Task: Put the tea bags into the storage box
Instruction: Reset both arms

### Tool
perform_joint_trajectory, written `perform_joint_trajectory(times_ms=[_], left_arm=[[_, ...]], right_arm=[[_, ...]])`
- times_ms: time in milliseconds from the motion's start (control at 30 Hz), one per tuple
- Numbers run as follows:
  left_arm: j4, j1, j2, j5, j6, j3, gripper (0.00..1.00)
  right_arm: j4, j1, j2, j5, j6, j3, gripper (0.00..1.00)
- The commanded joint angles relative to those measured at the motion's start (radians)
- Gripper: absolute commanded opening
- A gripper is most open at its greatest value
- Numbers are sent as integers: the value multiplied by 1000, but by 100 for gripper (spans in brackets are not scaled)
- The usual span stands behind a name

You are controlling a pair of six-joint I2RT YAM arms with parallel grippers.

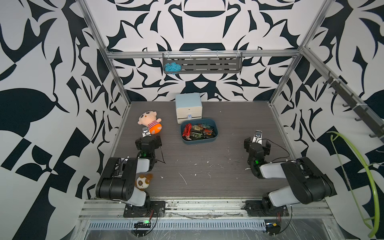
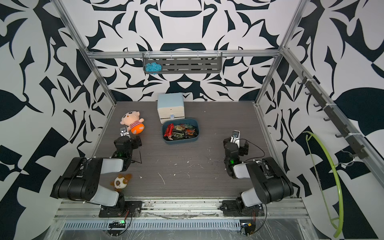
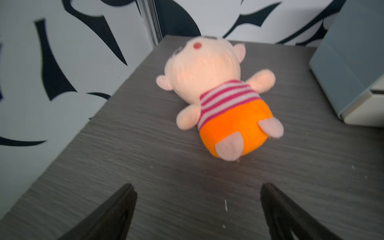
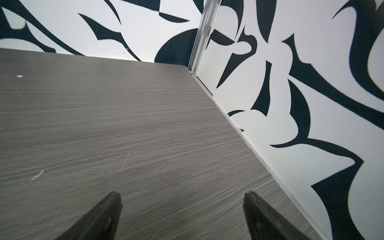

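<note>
In both top views, a shallow teal plastic storage box (image 1: 199,142), long axis crosswise, sits toward the grey table's (image 1: 207,166) far edge. It holds the heaped red and dark foil tea bags (image 1: 197,131) and lies about equally near the left gripper (image 1: 145,132) and right gripper (image 1: 258,134). Left wrist view: jaws wide apart, empty, facing an orange plush doll (image 3: 218,99). Right wrist view: jaws wide apart, empty.

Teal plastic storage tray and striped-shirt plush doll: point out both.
Teal plastic storage tray (image 1: 199,141), in a top view, near wall.
Striped-shirt plush doll (image 3: 226,99), left wrist view, striped shirt.
</note>
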Motion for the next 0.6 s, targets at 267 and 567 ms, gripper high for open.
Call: perform_joint_trajectory(times_ms=[267,567], left_arm=[[129,12,32,54,16,-14,100],[131,12,33,53,17,-16,100]], right_arm=[[29,-107,71,-318,-15,67,99],[-67,-141,45,-349,32,90,100]])
